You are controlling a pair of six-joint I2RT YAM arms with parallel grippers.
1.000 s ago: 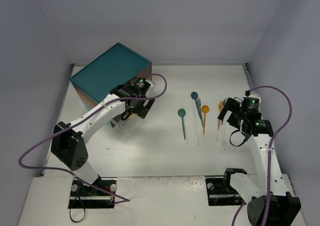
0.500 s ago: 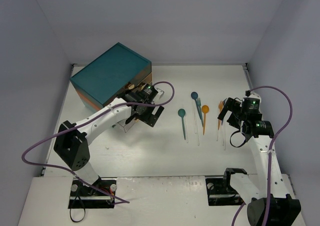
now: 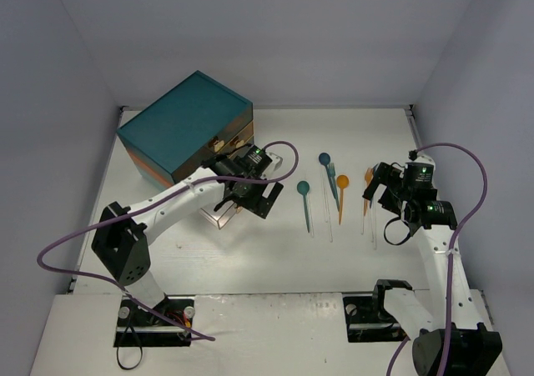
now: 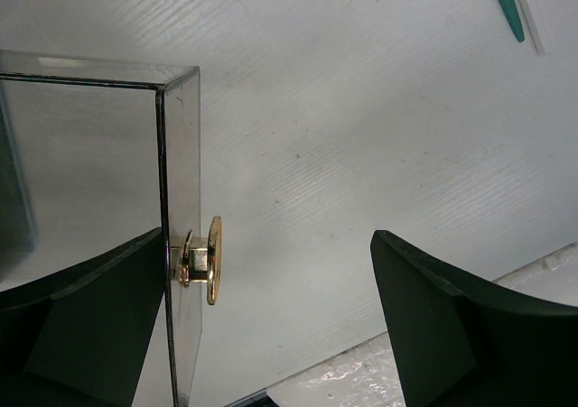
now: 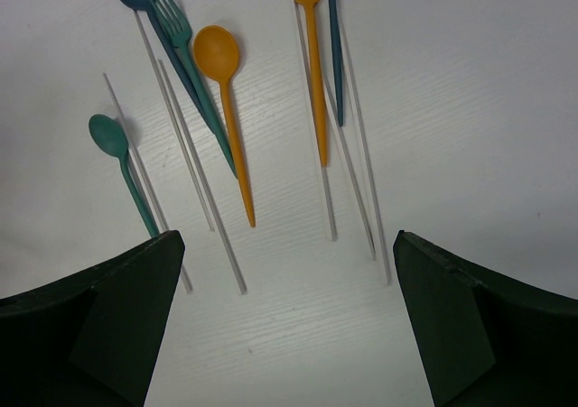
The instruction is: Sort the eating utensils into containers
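Observation:
A clear drawer [image 4: 179, 181] with a gold knob [image 4: 206, 261] stands pulled out from the teal chest [image 3: 183, 126]; it shows faintly in the top view [image 3: 217, 218]. My left gripper [image 3: 253, 196] is open, and the knob sits just beside its left finger [image 4: 90, 321], not pinched. Teal, blue, orange and clear utensils lie in a row mid-table: a teal spoon [image 3: 304, 194], a blue spoon [image 3: 324, 159], an orange spoon [image 5: 224, 82] and an orange fork [image 5: 312, 55]. My right gripper [image 3: 380, 191] is open and empty, hovering at their handle ends [image 5: 289, 326].
The chest stands at the back left against the wall, with orange-brown drawer fronts [image 3: 238, 136] facing the utensils. Grey walls close the table on three sides. Purple cables loop from both arms.

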